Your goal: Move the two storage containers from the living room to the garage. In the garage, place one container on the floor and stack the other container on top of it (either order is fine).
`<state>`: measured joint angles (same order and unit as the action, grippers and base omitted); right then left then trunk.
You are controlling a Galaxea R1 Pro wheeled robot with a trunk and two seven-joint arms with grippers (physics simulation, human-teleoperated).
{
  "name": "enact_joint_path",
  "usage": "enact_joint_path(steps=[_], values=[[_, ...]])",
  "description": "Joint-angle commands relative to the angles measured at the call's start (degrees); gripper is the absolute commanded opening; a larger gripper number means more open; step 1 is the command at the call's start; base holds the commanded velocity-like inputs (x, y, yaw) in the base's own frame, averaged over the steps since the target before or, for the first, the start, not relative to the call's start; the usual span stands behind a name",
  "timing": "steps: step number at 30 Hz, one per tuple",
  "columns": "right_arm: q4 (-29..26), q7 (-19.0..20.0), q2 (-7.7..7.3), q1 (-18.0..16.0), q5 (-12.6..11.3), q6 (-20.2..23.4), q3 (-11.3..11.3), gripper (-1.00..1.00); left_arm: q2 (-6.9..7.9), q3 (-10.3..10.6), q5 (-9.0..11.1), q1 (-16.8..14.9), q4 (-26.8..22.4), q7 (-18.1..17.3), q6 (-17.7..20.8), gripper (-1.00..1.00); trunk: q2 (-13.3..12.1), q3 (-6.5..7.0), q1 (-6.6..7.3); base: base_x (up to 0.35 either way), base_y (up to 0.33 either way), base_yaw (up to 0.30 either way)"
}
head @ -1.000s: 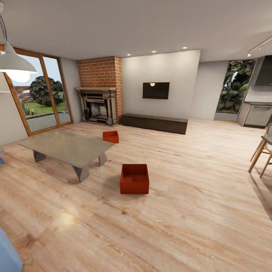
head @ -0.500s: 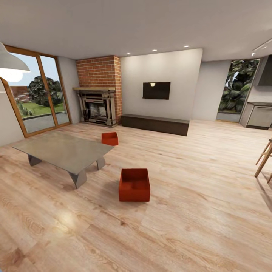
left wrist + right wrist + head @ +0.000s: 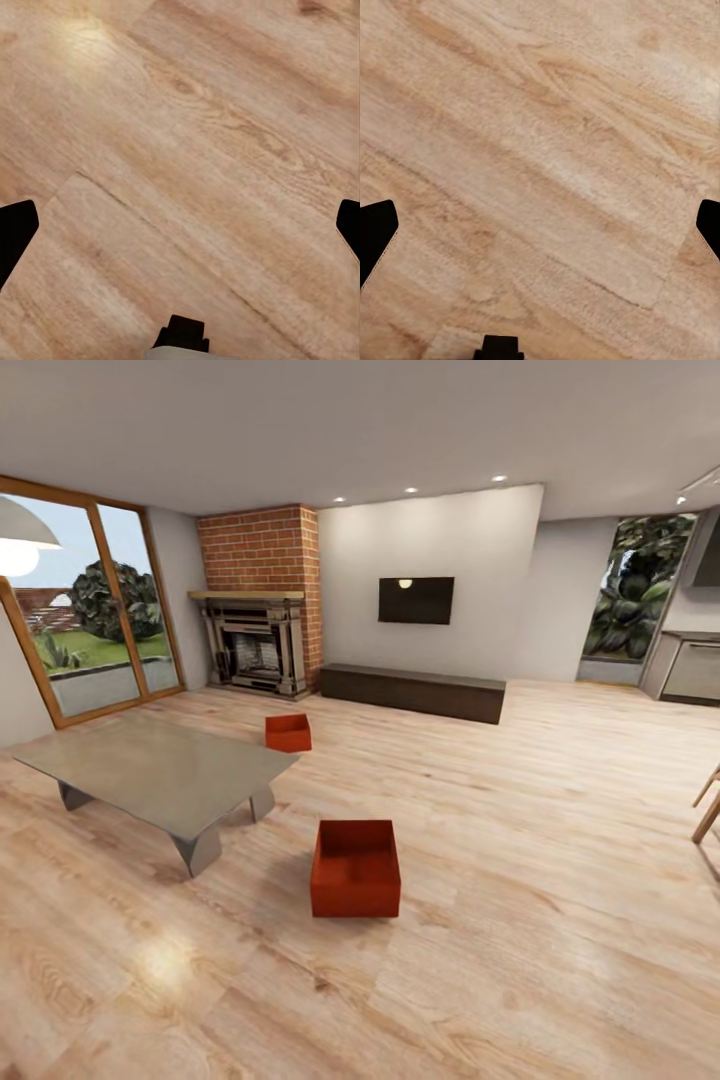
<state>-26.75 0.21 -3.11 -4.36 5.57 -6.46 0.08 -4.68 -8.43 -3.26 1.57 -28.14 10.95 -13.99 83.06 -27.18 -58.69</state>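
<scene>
containers (image 3: 355,868) (image 3: 288,732) sit empty on plank floor (image 3: 520,920); left gripper (image 3: 180,225) and right gripper (image 3: 540,225) spread wide.

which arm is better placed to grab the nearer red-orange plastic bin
Neither yet. The nearer red-orange plastic bin sits almost centred ahead on the wood plank floor. Both the left gripper and right gripper hang open over bare planks.

Chair (image 3: 708,805) and lamp (image 3: 20,535) cropped; both tools' fingertips cropped.
</scene>
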Motion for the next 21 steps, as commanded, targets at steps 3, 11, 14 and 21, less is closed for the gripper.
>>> enact_joint_path(steps=[3,11,14,21], values=[[0.03,0.11,-0.01,-0.03,0.58,-0.14,0.01,1.0,-0.06,-0.27,-0.33,0.03,-0.08,0.04,-0.07,1.0,0.02,-0.05,-0.04,0.327,0.0,0.0],[0.03,0.14,0.0,-0.03,0.58,-0.14,0.01,1.0,-0.06,-0.27,-0.35,0.01,-0.08,0.04,-0.04,1.0,0.02,-0.05,-0.04,0.327,0.0,0.0],[0.03,0.14,-0.01,-0.03,0.58,-0.14,0.01,1.0,-0.06,-0.27,-0.35,0.01,-0.08,0.04,-0.01,1.0,0.02,-0.05,-0.04,0.327,0.0,0.0],[0.03,0.14,0.01,-0.03,0.58,-0.14,0.01,1.0,-0.06,-0.27,-0.35,0.03,-0.08,0.04,-0.02,1.0,0.02,-0.05,-0.04,0.327,0.0,0.0]])
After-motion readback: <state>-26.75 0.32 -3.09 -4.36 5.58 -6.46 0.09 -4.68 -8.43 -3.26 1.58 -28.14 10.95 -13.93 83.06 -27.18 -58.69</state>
